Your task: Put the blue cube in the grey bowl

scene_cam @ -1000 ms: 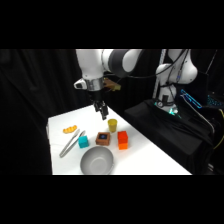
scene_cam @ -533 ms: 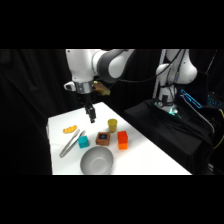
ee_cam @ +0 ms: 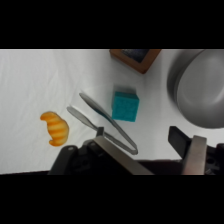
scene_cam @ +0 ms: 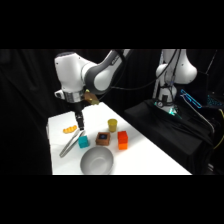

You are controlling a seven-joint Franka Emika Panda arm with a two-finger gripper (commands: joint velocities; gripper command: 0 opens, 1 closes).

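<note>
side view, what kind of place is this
Probably a robot lab test bench: a white arm over a white table, toy blocks and a bowl laid out, black drapes behind.

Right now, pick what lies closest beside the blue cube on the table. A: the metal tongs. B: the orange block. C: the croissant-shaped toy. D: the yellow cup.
A: in the wrist view the metal tongs lie right alongside the blue cube, nearer than anything else listed.
</note>
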